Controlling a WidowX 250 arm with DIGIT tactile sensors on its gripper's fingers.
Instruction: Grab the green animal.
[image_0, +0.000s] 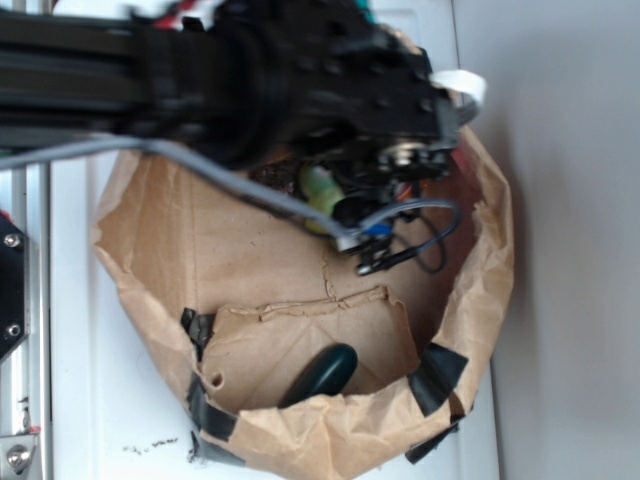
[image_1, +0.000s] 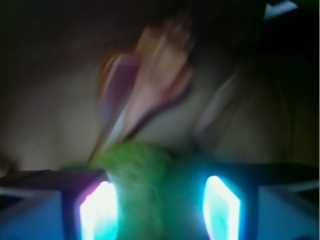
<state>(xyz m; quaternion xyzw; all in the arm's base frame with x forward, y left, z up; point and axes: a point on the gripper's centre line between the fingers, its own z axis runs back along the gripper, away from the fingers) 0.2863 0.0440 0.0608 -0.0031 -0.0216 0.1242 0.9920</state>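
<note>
Showing in the 2 views: 1 brown paper bag (image_0: 160, 250), approx 4 black tape patches on its rim, 1 green animal (image_1: 142, 175) w/ fuzzy fur, 1 dark green glossy oval obj (image_0: 322, 374), 1 blurry orange-brown shell (image_1: 150, 82), 1 gripper (image_1: 160, 207) showing 2 glowing fingers (image_1: 97, 212), and 1 grey cable (image_0: 200, 165) trailing.

The black arm (image_0: 230, 75) covers the upper rim of the paper bag (image_0: 300, 260) and most of the green animal (image_0: 322, 190), of which only a pale green sliver shows in the exterior view. Whether the jaws press that toy cannot be told. The dark green oval object (image_0: 322, 372) is partly hidden behind the bag's near wall. The wrist view is heavily blurred: the green animal (image_1: 142, 185) is a fuzzy smear between the two glowing fingers (image_1: 97, 210), and the orange-pink shape (image_1: 150, 80) beyond it has no readable outline.
</note>
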